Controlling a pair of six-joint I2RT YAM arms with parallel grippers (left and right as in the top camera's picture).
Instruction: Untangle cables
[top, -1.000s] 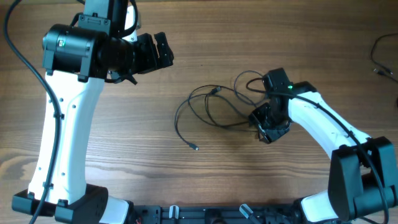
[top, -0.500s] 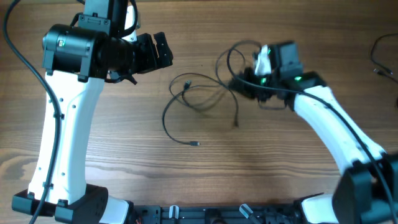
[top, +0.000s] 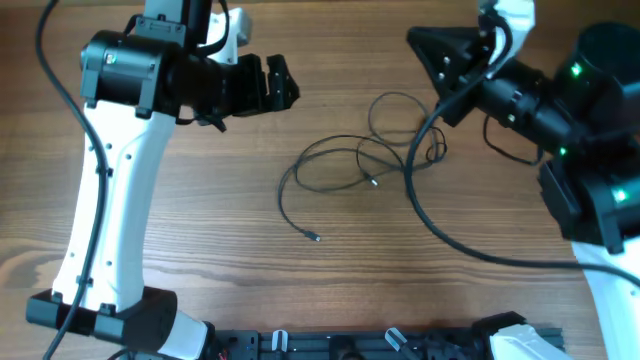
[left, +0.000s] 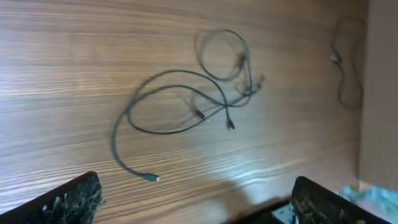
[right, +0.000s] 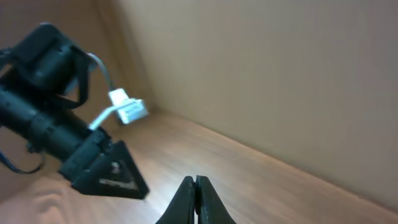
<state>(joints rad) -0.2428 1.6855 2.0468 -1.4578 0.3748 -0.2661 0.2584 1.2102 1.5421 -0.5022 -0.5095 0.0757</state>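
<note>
The cables lie in a loose tangle of thin dark loops in the middle of the wooden table, with one plug end trailing toward the front. In the left wrist view the cables spread below me, the plug end nearest. My left gripper hangs open above the table, left of the tangle, its fingertips wide apart around nothing. My right gripper is raised high over the back of the table. Its fingers are pressed together with nothing seen between them.
Another thin dark cable lies apart near the table's far right edge. A thicker black wire from the right arm hangs over the table right of the tangle. A plain wall stands behind the table.
My right gripper closed and the arm rose from the tangle up toward the camera. The cables were dragged about and now lie loose on the table. The left arm barely shifted.
</note>
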